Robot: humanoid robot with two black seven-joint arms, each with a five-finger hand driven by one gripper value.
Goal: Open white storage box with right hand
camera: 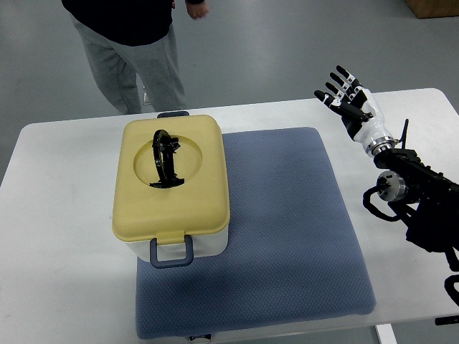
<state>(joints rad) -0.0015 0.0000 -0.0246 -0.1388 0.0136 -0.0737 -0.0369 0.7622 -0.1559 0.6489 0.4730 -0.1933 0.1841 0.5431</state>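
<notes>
Even bright overhead light, soft shadow under box [172, 193] front, sharp pic, no glare/blur.

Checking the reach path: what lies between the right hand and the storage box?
In the top view, only the blue mat and bare white table lie between the right hand and the storage box; no other object lies between.

The right robot hand [350, 99] has a white palm shell and slim black fingers [337, 75], each with a black tip. Behind it a silver metal wrist ring joins a black forearm [419, 188] built of blocky housings, with a round grey joint cap on its side and loose black cables looping beneath. The person [133, 43] at the far side wears a black top and light grey trousers.
</notes>
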